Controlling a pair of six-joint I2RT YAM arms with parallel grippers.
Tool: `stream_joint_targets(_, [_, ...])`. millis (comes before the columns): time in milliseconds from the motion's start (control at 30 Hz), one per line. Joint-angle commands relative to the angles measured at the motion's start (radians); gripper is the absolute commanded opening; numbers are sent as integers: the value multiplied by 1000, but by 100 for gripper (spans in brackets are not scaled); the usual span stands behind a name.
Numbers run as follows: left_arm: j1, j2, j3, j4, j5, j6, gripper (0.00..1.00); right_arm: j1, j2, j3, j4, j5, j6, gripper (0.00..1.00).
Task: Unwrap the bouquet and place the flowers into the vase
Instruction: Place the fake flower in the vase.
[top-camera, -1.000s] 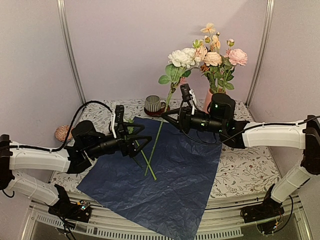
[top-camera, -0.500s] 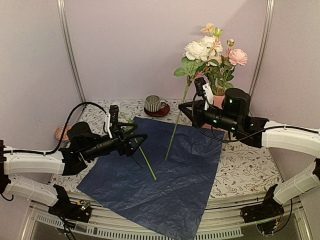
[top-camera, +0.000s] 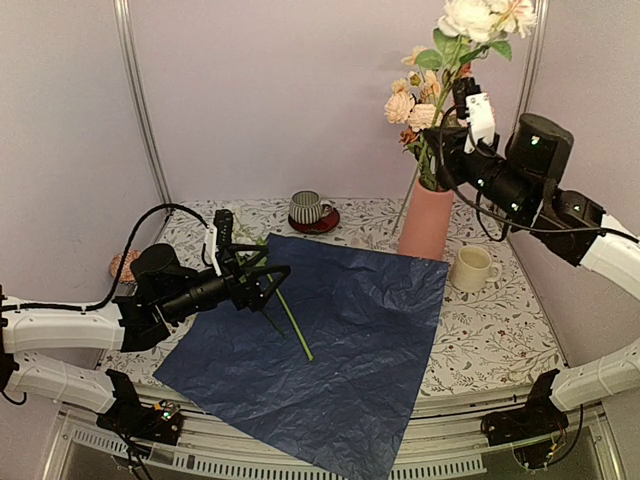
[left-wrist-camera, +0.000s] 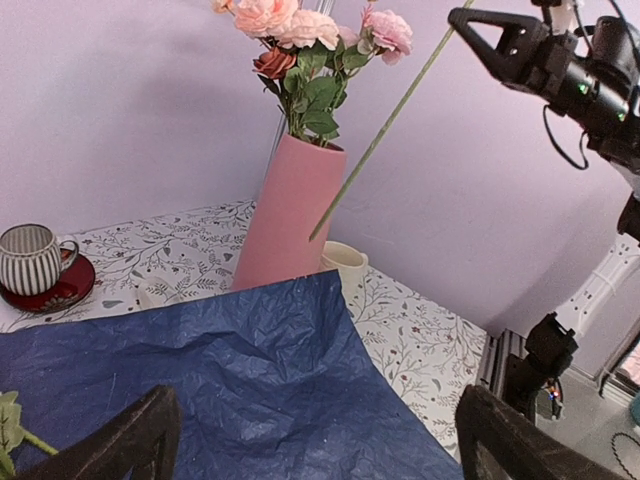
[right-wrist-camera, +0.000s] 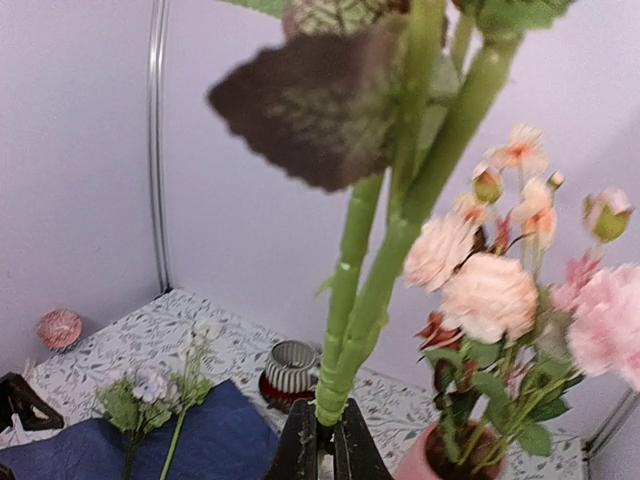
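Right arm is raised high, forearm angled up toward the back right. The right gripper (top-camera: 455, 128) sits level with the blooms above the vase (top-camera: 427, 222). Its jaws are clamped tight on the stem of a white flower (top-camera: 468, 16) — the right wrist view shows the fingers pinched on the green stalk. Left arm is stretched low over the blue paper (top-camera: 345, 360). The left gripper (top-camera: 268, 285) is spread fully wide with nothing in it, by a loose stem (top-camera: 297, 335) lying on the paper.

Hard to see: the white bloom is clipped by the top edge overhead and is out of frame in the right wrist view. The loose stem's head end sits behind the left fingers.

The held flower's long axis is tilted — bloom up-right, cut end down-left, ending alongside the vase's body, outside it. The vase stands upright at the paper's far right corner with pink and peach flowers (top-camera: 412, 102) in it and a cream mug (top-camera: 472, 268) just beside it.
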Motion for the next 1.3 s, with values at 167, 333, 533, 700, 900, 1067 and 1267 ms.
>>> stream_joint_targets(167, [-5, -13, -14, -5, -6, 17, 98, -5, 2, 233, -57, 253, -188, 3])
stream_joint_targets(333, [-5, -14, -18, -2, -3, 17, 98, -5, 31, 261, -17, 334, -265, 3])
stream_joint_targets(533, [-6, -10, -23, 1, -6, 23, 98, -7, 50, 265, 25, 346, -298, 3])
stream_joint_targets(700, [-5, -1, -22, 13, -4, 21, 98, -24, 69, 238, 58, 336, -290, 3])
stream_joint_targets(900, [-6, -2, -22, 10, 2, 22, 98, -77, 80, 195, 68, 257, -222, 3])
stream_joint_targets(1067, [-4, -12, -23, 3, -3, 24, 98, -109, 89, 156, 105, 218, -195, 3])
stream_joint_targets(1267, [-6, -10, -23, 4, -4, 24, 98, -136, 108, 138, 101, 197, -162, 3])
